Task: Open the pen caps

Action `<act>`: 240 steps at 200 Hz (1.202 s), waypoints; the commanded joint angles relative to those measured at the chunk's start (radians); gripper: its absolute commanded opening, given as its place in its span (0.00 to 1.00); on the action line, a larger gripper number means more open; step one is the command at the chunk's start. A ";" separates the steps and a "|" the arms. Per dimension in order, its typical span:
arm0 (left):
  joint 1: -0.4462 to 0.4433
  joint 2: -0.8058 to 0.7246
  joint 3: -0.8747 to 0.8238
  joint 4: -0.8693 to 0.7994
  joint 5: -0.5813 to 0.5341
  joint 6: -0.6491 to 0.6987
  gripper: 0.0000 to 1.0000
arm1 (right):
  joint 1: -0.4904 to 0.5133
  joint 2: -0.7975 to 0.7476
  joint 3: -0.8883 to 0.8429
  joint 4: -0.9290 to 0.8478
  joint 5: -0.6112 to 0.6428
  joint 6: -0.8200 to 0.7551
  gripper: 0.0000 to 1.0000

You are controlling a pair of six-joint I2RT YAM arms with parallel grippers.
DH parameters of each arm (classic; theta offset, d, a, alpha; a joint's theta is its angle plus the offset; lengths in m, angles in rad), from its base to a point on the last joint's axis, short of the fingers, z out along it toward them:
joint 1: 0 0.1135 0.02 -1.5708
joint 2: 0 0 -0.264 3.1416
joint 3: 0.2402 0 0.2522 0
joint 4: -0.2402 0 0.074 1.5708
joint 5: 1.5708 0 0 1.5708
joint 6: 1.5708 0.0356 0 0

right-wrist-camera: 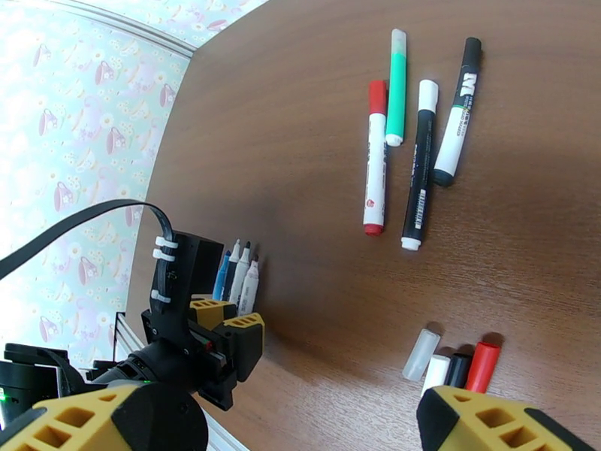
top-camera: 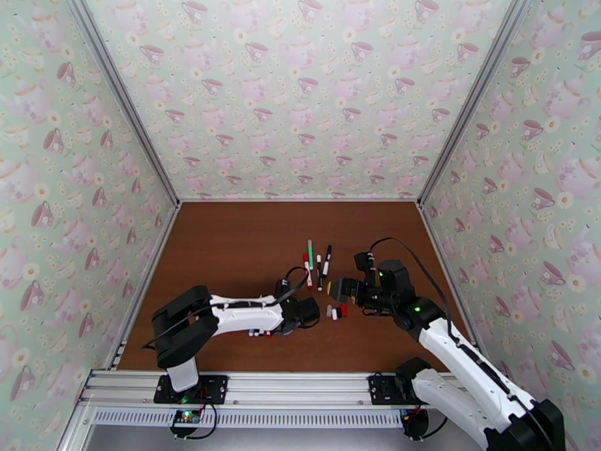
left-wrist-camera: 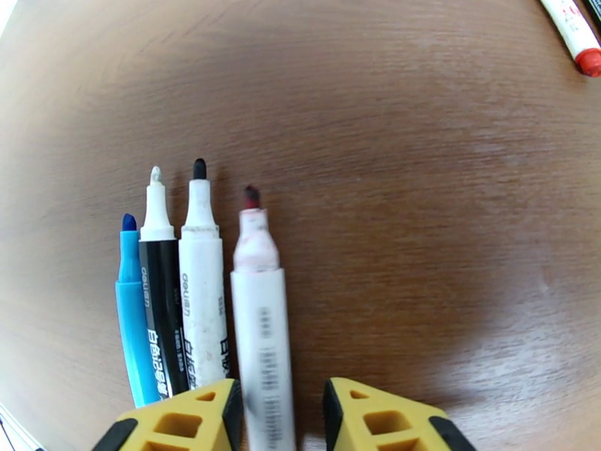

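Observation:
Four uncapped pens lie side by side on the brown table: a blue one (left-wrist-camera: 134, 317), a black-barrelled one (left-wrist-camera: 161, 310), a white one with a black tip (left-wrist-camera: 203, 302) and a white one with a red tip (left-wrist-camera: 261, 332). My left gripper (left-wrist-camera: 282, 415) (top-camera: 304, 313) is low over them. Its yellow fingers (left-wrist-camera: 353, 415) straddle the red-tipped pen, slightly apart, with a gap on the right side. Four pen caps (right-wrist-camera: 451, 364) (top-camera: 336, 312), clear, white, black and red, lie in a row. My right gripper (right-wrist-camera: 285, 415) (top-camera: 347, 289) hovers wide open just above them, holding nothing.
Four capped pens (right-wrist-camera: 413, 137) (top-camera: 317, 261) lie together further back: red-capped, green, a black barrel with a white cap, and a white barrel with a black cap. The left arm (top-camera: 225, 313) lies low across the near table. Patterned walls close in three sides.

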 commanded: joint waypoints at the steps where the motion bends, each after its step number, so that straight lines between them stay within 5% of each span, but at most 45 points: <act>1: 0.011 0.007 0.028 -0.027 -0.003 -0.009 0.36 | 0.005 0.001 -0.006 -0.002 -0.011 0.006 1.00; 80: 0.047 -0.198 0.008 0.074 0.068 0.086 0.39 | 0.005 -0.012 0.009 -0.049 0.071 -0.011 0.97; 141: 0.166 -0.443 -0.168 0.445 0.378 0.218 0.57 | 0.004 0.137 0.111 -0.086 0.145 -0.055 0.62; 180: 0.219 -0.614 -0.284 0.630 0.462 0.242 0.81 | 0.005 0.296 0.217 -0.107 0.201 -0.077 0.53; 193: 0.234 -0.667 -0.302 0.642 0.463 0.259 0.99 | 0.005 0.350 0.255 -0.109 0.221 -0.079 0.52; 240: 0.292 -0.799 -0.319 0.624 0.491 0.309 1.00 | 0.004 0.559 0.419 -0.114 0.305 -0.082 0.44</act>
